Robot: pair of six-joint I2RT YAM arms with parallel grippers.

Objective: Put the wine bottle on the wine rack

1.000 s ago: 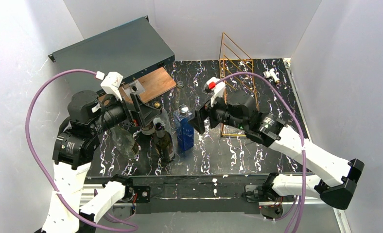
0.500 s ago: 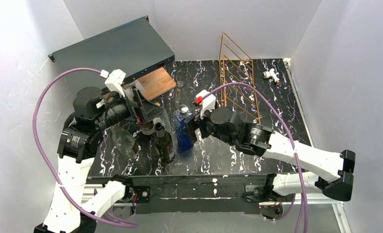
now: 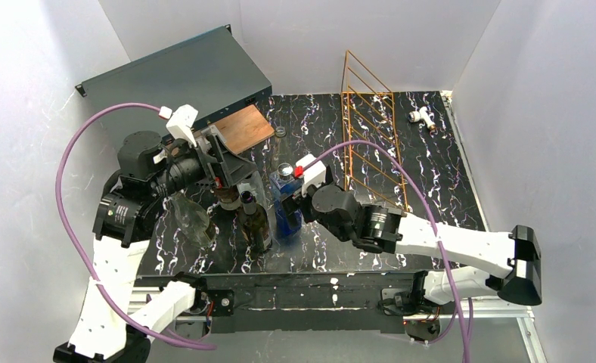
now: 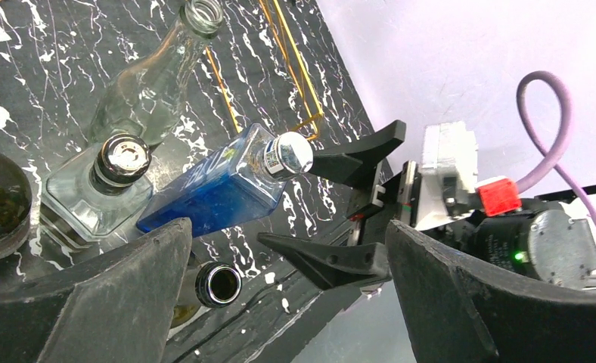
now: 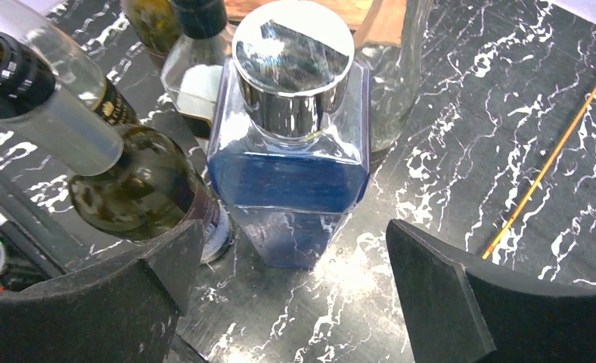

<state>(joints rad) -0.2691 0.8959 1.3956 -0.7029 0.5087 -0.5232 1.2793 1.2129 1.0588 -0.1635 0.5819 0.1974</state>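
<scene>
A dark green wine bottle [image 3: 255, 223] with an open mouth stands near the front of the black marble table, and shows in the right wrist view [image 5: 128, 189] and the left wrist view [image 4: 218, 283]. A blue square bottle [image 3: 284, 198] with a silver cap stands just right of it [image 5: 291, 151]. The gold wire wine rack [image 3: 367, 125] stands at the back, holding nothing. My right gripper [image 3: 298, 206] is open, its jaws astride the blue bottle's right side, touching nothing [image 5: 310, 302]. My left gripper [image 3: 237, 172] is open and empty above the bottles [image 4: 287, 295].
Clear glass bottles [image 3: 193, 219] [image 4: 151, 83] and a square clear bottle with a dark cap [image 4: 91, 189] crowd the left. A dark grey metal box [image 3: 181, 76] and a wooden board [image 3: 242, 128] lie at the back left. A small white object [image 3: 423, 116] lies at the back right.
My right arm has swung lower at the blue bottle. My left gripper has barely moved.
</scene>
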